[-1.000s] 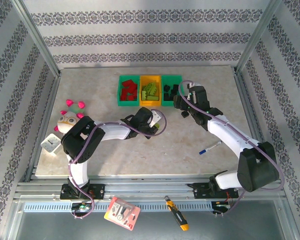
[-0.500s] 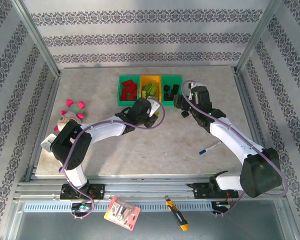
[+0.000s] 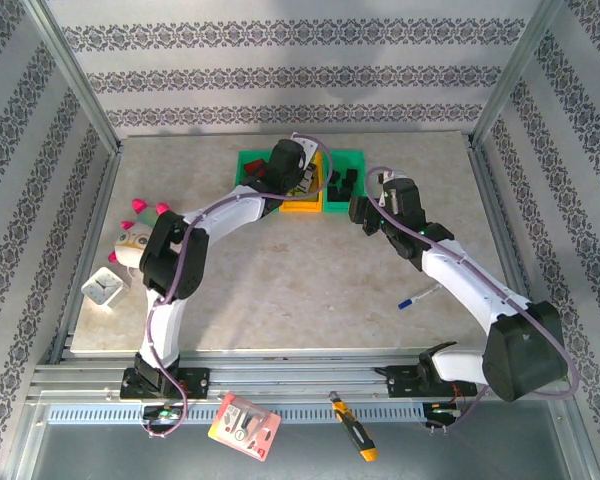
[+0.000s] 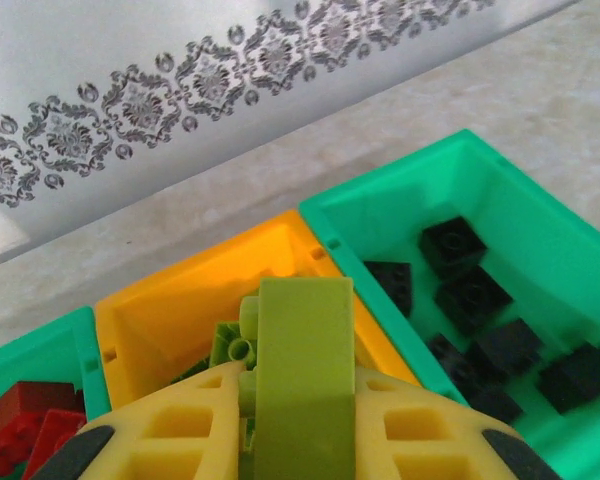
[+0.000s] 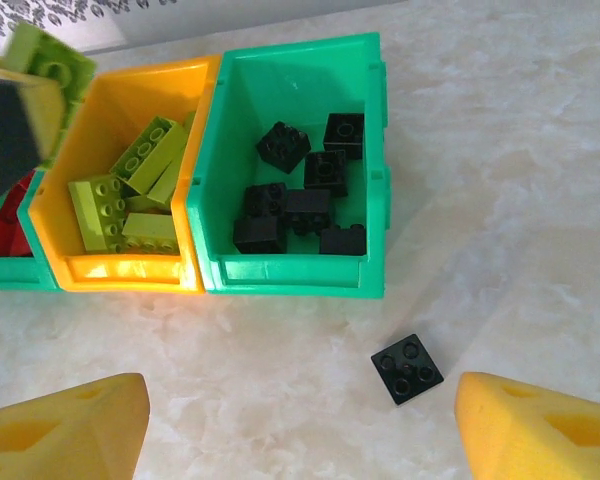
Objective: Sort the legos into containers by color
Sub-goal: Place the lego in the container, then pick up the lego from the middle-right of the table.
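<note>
Clamps lime brick (image 4: 302, 350) in left gripper (image 4: 296, 430) over orange-yellow bin (image 4: 175, 300); from right wrist, spreads right gripper (image 5: 300, 425) jaws wide above loose black brick (image 5: 408, 367) on table (image 5: 540, 150).

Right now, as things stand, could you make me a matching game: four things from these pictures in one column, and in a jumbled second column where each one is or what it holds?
Things
1. loose black brick
2. single lime brick
3. orange-yellow bin
4. green bin at the right end of the row

Places or contents
A. holds black bricks
B. lies on the table, just in front of a bin
C. holds lime bricks
D. clamped in the left jaws

Pairs: 1-B, 2-D, 3-C, 4-A
</note>
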### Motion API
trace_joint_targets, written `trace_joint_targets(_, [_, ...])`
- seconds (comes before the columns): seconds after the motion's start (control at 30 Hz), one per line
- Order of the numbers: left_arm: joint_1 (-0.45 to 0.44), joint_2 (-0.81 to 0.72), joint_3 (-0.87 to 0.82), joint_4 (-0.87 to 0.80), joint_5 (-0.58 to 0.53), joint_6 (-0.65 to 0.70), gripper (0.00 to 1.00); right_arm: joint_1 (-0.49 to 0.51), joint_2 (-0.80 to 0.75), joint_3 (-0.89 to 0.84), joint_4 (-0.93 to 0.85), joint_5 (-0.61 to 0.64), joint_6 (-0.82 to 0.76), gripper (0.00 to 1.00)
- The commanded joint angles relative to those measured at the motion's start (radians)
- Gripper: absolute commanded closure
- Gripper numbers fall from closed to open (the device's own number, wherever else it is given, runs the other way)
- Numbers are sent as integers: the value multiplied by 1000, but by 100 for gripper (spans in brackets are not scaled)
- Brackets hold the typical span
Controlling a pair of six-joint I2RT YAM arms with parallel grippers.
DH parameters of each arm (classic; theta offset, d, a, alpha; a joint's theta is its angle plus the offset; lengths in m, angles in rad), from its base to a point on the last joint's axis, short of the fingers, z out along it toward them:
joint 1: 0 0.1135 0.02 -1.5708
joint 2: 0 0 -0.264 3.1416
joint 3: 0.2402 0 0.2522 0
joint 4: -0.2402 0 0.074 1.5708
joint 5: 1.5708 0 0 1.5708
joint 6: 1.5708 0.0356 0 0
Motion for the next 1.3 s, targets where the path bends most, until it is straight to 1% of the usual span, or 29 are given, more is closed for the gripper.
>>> trace_joint_targets(0.0, [28,69,111,-56,39,-56,88,-4,-32,-19,-19,-12,4,20])
trace_joint_targets(0.1, [45,144,196,-102,76,-86,88,-6,-36,-23,-21,-16,7,20])
trace_joint_targets(0.23, [57,201,271,-131,107,-98,87,-5,-41,-24,-25,-15,8,20])
trace_joint_targets(0.3, [60,213,297,-146,138,-87,84,-6,-42,-24,-28,-13,-3,20])
trace_joint_targets(0.33, [59,212,304,-156,159,-71,80,-7,-41,-21,-32,-11,-11,19])
trace_joint_targets(0.37, [59,205,306,-161,169,-63,71,-10,-38,-19,-40,-8,-21,19])
trace_joint_targets(0.47, [60,158,273,-147,187,-45,36,-26,-13,-2,-80,5,-36,19])
trace_joint_targets(0.57, [60,78,187,-100,198,-31,19,-53,48,28,-134,-3,-39,18])
trace_joint_targets(0.63, [58,11,107,-59,207,-26,13,-65,97,50,-164,-13,-47,18])
trace_joint_targets(0.67, [58,-28,56,-35,230,-14,11,-71,125,64,-175,-19,-55,18])
trace_joint_targets(0.83, [39,-248,-251,130,327,62,5,-85,262,159,-245,-77,-159,17])
trace_joint_targets(0.93, [18,-373,-423,184,387,97,4,-91,351,250,-342,-97,-258,18])
trace_joint_targets(1.03, [-15,-481,-568,208,427,121,3,-92,442,344,-444,-82,-360,18])
trace_joint_targets(1.17, [-66,-605,-712,193,422,135,2,-100,538,441,-515,-43,-467,18])
trace_joint_targets(1.27, [-96,-689,-803,202,396,83,2,-105,596,486,-537,-37,-528,21])
